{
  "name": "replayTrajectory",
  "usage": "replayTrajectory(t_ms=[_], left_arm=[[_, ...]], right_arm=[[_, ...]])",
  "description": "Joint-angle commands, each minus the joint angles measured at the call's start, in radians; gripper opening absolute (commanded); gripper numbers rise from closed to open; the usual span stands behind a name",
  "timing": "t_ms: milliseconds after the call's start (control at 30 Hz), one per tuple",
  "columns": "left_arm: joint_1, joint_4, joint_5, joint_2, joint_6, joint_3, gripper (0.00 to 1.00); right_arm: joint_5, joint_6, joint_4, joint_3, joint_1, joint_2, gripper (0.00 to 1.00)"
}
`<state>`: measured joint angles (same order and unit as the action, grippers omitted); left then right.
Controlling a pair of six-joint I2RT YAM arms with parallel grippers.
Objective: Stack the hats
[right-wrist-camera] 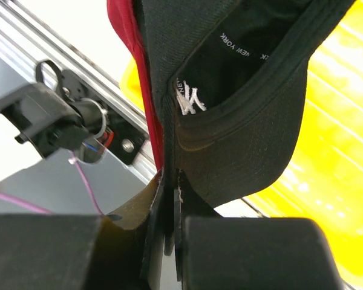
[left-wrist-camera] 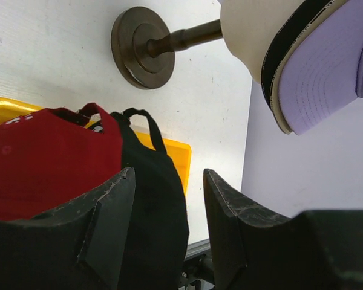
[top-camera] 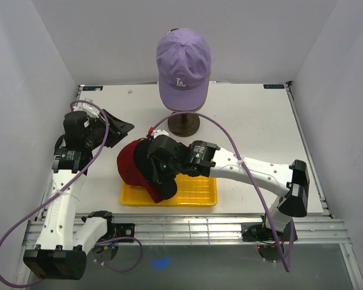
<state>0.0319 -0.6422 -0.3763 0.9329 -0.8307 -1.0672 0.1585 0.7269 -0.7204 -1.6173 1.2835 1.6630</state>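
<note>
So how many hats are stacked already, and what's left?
The lavender cap sits on the mannequin head. The right tool is shut on the black cap, pressed against the red cap, over the yellow tray. Those two are not on that head yet. The left tool is open.

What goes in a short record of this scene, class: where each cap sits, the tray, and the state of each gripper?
lavender cap: on the mannequin head, which is on a dark stand
red cap: over the left end of the yellow tray, pressed against the black cap
black cap: hanging beside the red cap, over the tray
right gripper: shut on the black cap's edge; unclear whether the red cap is pinched too
left gripper: open, empty, left of the caps
</note>
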Motion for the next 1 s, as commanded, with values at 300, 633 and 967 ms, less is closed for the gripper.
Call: replayTrajectory(t_ms=[300, 633, 967], left_arm=[[-0.003, 0.027, -0.039, 0.014, -0.013, -0.062, 0.58], [-0.003, 0.114, -0.092, 0.060, -0.119, -0.198, 0.63], [-0.003, 0.332, 0.109, 0.003, -0.223, -0.463, 0.72]], right_arm=[[-0.020, -0.122, -0.168, -0.041, -0.038, -0.078, 0.08], [-0.247, -0.201, -0.352, -0.406, -0.079, -0.084, 0.08], [-0.649, -0.170, -0.144, -0.512, -0.331, -0.126, 0.08]])
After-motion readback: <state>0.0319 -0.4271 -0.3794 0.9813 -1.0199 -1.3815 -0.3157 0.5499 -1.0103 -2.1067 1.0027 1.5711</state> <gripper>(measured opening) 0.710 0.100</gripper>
